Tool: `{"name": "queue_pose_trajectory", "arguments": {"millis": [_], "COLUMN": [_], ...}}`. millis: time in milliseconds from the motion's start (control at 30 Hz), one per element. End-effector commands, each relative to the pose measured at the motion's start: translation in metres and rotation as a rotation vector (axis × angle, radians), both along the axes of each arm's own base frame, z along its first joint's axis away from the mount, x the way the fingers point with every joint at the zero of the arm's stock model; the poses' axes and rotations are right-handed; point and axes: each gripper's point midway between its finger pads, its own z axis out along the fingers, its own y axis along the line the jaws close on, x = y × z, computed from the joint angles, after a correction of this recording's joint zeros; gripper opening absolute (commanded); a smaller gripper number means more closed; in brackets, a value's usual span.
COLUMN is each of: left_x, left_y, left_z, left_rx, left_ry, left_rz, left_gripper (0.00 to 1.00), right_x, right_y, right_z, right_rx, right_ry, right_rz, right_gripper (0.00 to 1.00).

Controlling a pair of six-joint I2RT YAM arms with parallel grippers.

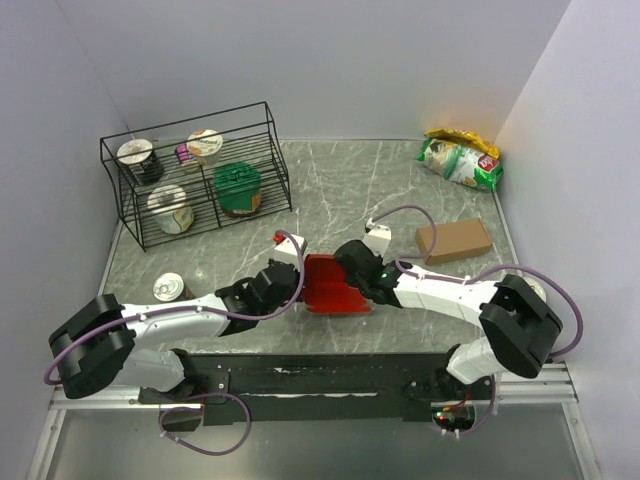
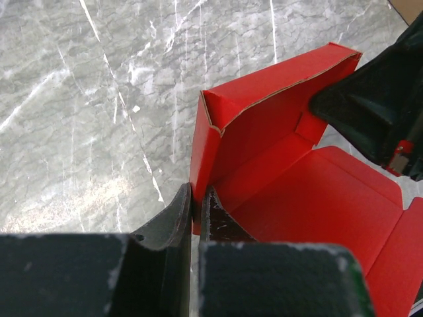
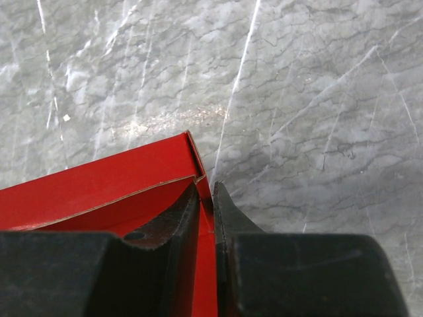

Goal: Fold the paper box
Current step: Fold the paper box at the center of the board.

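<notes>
The red box (image 1: pixel 322 282) is sitting half-formed on the bench (image 1: pixel 340 190), just toward 6 o'clock from the bench's middle, with an arm reaching in from each side. The left jaws are pinching the upright wall on the box's 9 o'clock side, one finger (image 2: pixel 173 221) outside and the other inside, drawn narrow with only the card between them. The right jaws are gripping the wall at the 3 o'clock side, right at a corner, and are equally narrow on the card. Two walls are standing upright and meeting at a creased corner, while the base and a flap are lying flat toward 5 o'clock. A wire rack (image 1: pixel 190 170) holding cups is standing at the bench's 10 o'clock. A chip bag (image 1: pixel 460 160) is lying at 1 o'clock, a brown box (image 1: pixel 454 240) at 3 o'clock, and a can (image 1: pixel 168 288) at 8 o'clock, all well apart from the red box.
</notes>
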Motion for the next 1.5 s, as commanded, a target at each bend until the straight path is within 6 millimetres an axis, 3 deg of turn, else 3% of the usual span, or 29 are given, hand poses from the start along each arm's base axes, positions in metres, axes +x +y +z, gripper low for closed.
{"name": "queue_pose_trajectory", "arguments": {"millis": [0,167,300,367,467,567,733,933,1067,1200,1400,1467], "left_x": [0.018,0.017,0.013,0.014,0.018,0.024,0.035,0.035,0.031,0.028,0.037,0.041], "left_y": [0.012,0.008,-0.007,-0.012,-0.012,-0.012,-0.007,-0.011,-0.012,-0.018,-0.023,-0.025], "left_z": [0.032,0.033,0.025,0.020,0.007,-0.011,-0.022,-0.034,-0.047,-0.051,-0.033,-0.025], "left_rx": [-0.023,-0.034,-0.046,-0.032,0.020,0.065,0.103,0.158,0.214,0.222,0.165,0.143], "left_ry": [-0.084,-0.094,-0.060,-0.035,0.008,0.075,0.089,0.110,0.142,0.169,0.154,0.143], "left_rz": [0.109,0.080,0.023,0.015,0.027,0.002,-0.053,-0.227,-0.336,-0.401,-0.379,-0.381], "left_gripper": [0.01,0.01,0.01,0.01,0.01,0.02,0.03,0.03,0.04,0.20,0.46,0.50], "right_x": [-0.008,-0.007,0.000,-0.001,-0.003,-0.007,-0.016,-0.032,-0.033,-0.030,-0.018,-0.013], "right_y": [-0.091,-0.089,-0.074,-0.069,-0.064,-0.064,-0.059,-0.015,-0.005,0.006,0.009,0.009], "right_z": [-0.017,-0.017,-0.008,-0.006,0.002,0.012,0.030,0.063,0.082,0.074,0.055,0.051], "right_rx": [-0.330,-0.297,-0.230,-0.216,-0.190,-0.178,-0.145,0.014,0.049,0.078,0.121,0.142], "right_ry": [0.034,0.022,-0.012,-0.004,-0.002,-0.006,-0.024,-0.114,-0.097,0.008,0.062,0.057], "right_rz": [-0.189,-0.181,-0.131,-0.097,-0.067,-0.045,0.052,0.382,0.429,0.479,0.486,0.490], "right_gripper": [0.00,0.00,0.03,0.10,0.44,0.64,0.76,0.88,0.90,0.90,0.90,0.90]}}
